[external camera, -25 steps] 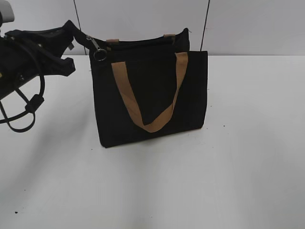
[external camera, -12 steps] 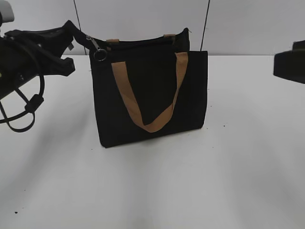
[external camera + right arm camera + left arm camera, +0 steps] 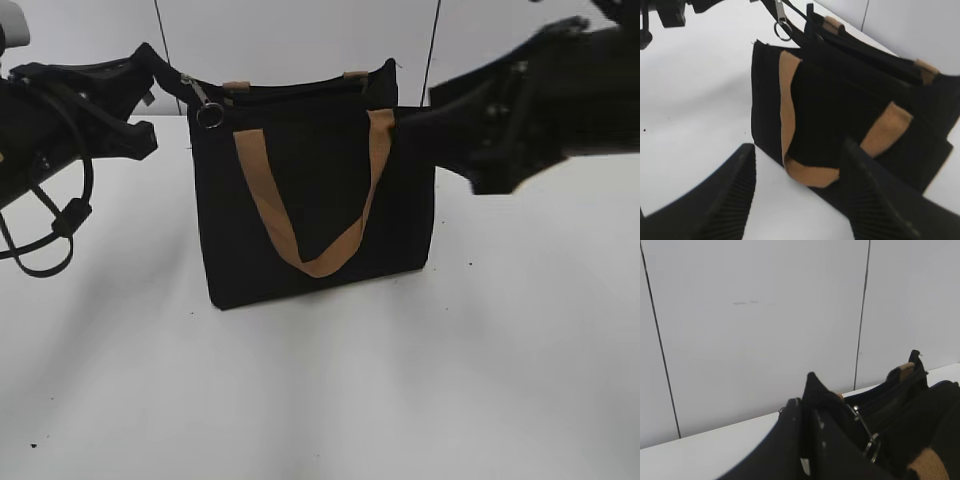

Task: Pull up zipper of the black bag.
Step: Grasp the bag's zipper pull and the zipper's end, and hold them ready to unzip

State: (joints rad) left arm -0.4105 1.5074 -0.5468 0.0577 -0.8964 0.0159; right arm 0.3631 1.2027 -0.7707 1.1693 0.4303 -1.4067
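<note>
The black bag (image 3: 320, 200) stands upright mid-table, a tan handle (image 3: 300, 235) looping down its front. The zipper (image 3: 290, 92) runs along its top rim. Its metal pull with a ring (image 3: 207, 108) hangs at the left end. My left gripper (image 3: 148, 80) is shut on the bag's top left corner tab (image 3: 812, 390), just left of the pull (image 3: 867, 440). My right gripper (image 3: 418, 112), blurred, hovers at the bag's upper right edge. It is open and empty (image 3: 797, 145), its ribbed fingers (image 3: 740, 190) framing the bag's front (image 3: 840, 100).
The white table (image 3: 320, 400) lies around the bag. A white panelled wall (image 3: 300, 40) stands close behind it. Cables (image 3: 60, 220) hang from my left arm at the left edge. The pull and ring also show in the right wrist view (image 3: 782, 27).
My right arm has swept in from the right edge to the bag's upper right side. The left gripper and the bag have not moved.
</note>
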